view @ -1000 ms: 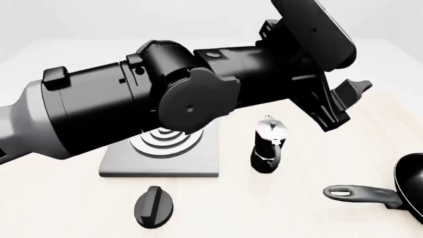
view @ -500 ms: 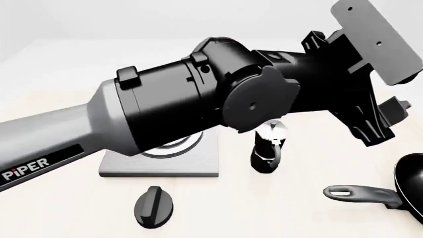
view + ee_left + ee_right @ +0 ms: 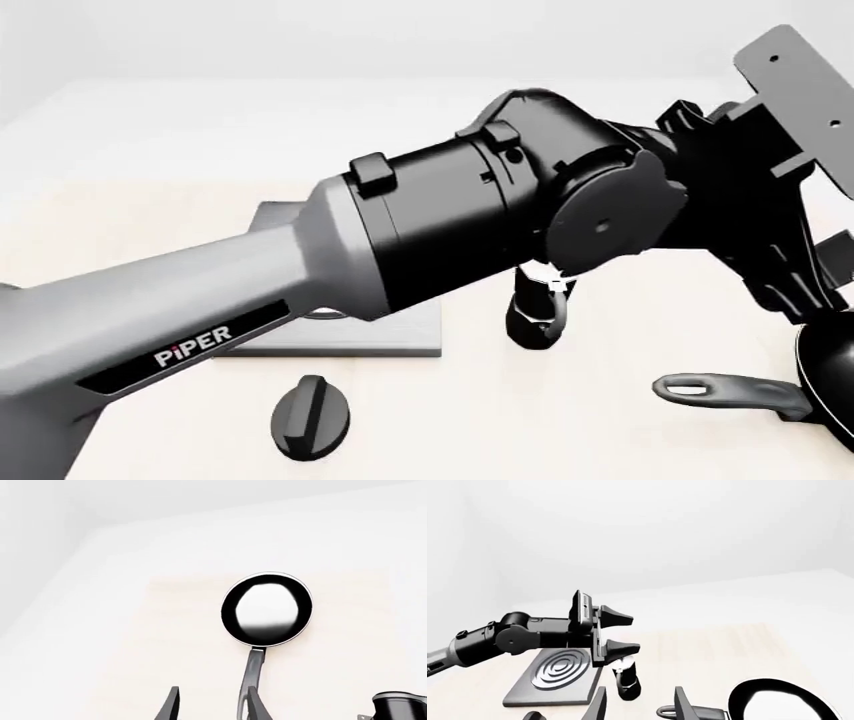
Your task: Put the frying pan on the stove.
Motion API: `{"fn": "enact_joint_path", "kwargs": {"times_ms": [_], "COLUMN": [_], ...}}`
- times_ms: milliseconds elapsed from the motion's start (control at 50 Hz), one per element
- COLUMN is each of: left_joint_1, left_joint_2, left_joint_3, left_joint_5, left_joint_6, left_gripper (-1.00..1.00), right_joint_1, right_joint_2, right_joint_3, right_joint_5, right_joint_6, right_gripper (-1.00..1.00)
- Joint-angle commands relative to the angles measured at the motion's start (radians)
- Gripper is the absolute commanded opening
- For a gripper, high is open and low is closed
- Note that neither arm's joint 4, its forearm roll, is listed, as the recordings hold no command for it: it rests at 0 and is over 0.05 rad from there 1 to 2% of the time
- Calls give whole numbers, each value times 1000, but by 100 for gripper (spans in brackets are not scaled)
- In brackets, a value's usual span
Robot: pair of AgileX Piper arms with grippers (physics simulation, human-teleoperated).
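The frying pan [image 3: 830, 358] lies at the table's right front edge, partly cut off, with its long grey handle [image 3: 727, 390] pointing left. The left wrist view shows the whole frying pan [image 3: 267, 608], glossy inside, ahead of my open left gripper [image 3: 213, 711]. One finger [image 3: 257, 707] is close over the handle. In the front view my left gripper [image 3: 825, 272] hangs above the pan. My left arm hides most of the stove [image 3: 360, 338]. The stove [image 3: 554, 675] shows its silver rings in the right wrist view. My right gripper [image 3: 640, 710] is open and empty.
A black and silver moka pot [image 3: 538, 320] stands between stove and pan. A black oval knob [image 3: 311, 417] lies in front of the stove. My left arm [image 3: 400, 250] stretches across the middle of the table.
My left arm has swung to the right, carrying its open gripper from above the moka pot to above the pan. It now covers more of the stove.
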Motion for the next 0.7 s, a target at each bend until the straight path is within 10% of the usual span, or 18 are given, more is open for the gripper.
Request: {"fn": "enact_joint_path", "kwargs": {"times_ms": [20,700], "left_joint_1": [-25,-32], "left_joint_2": [40,161], "left_joint_3": [-32,-86], "left_joint_5": [35,58], "left_joint_6": [-28,-55], "left_gripper": [100,100], "right_joint_1": [-1,-1], "right_joint_2": [0,0], "right_joint_3": [0,1], "right_joint_5": [0,0], "right_joint_6": [2,0], "right_gripper": [100,100]}}
